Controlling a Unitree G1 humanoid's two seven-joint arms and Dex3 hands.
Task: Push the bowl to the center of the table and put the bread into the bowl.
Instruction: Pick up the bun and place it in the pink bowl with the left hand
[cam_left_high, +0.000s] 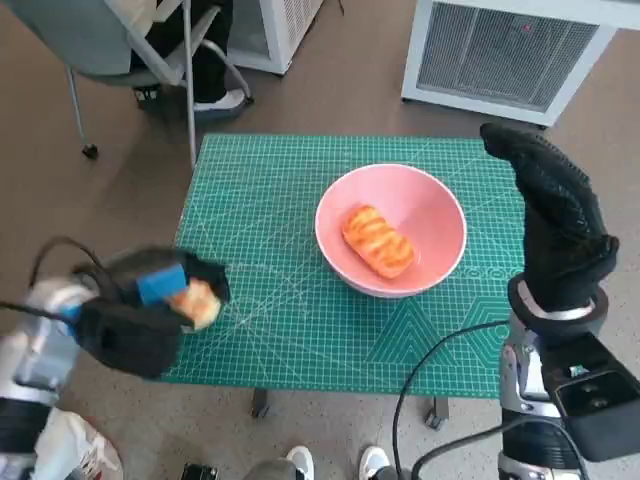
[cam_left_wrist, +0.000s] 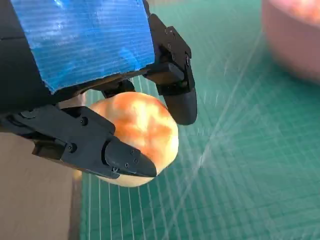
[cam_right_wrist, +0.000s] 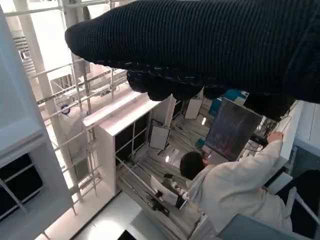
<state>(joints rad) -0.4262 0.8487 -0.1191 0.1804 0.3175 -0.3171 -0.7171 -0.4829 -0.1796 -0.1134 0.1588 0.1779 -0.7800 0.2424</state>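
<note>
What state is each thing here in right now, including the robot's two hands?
Pink bowl: upright on the green mat, holding one bread.
Bread in bowl: lying loose inside.
Second bread: held by the left hand, near the mat's edge.
Left hand: gripping that bread.
Right hand: raised, holding nothing.

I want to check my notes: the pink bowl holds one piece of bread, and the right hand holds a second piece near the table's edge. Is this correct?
Not quite: the left hand holds the second bread, as the left wrist view shows. The right hand holds nothing. The pink bowl does hold one piece.
</note>
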